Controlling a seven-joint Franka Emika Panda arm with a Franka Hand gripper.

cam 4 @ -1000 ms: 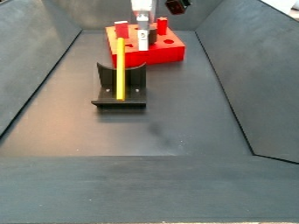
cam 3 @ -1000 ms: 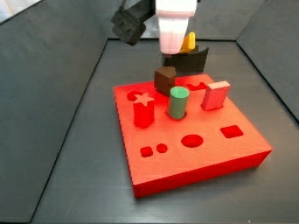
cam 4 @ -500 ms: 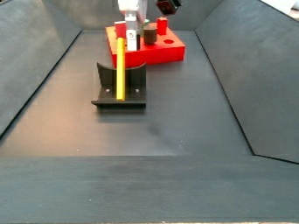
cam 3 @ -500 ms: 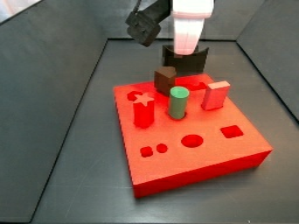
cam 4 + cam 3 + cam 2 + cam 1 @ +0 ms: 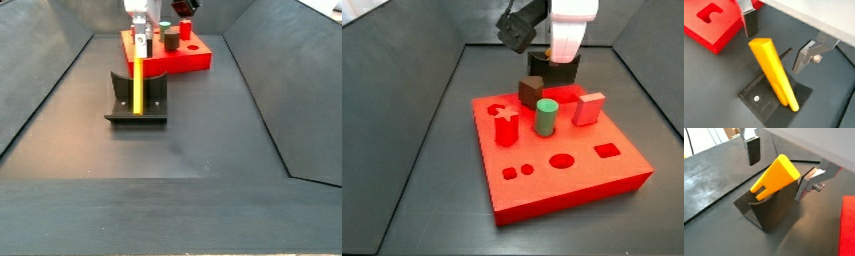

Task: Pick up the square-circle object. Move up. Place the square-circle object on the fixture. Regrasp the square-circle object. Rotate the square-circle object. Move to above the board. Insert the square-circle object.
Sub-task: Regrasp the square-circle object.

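My gripper [image 5: 777, 37] is moving level over the slim yellow-orange bar-shaped square-circle object [image 5: 775, 80] since a second ago, fingers spread wide, holding nothing. The bar is leaning in the blackish fixture [image 5: 138, 102], long axis slanted, directly below my fingers [image 5: 753, 150].
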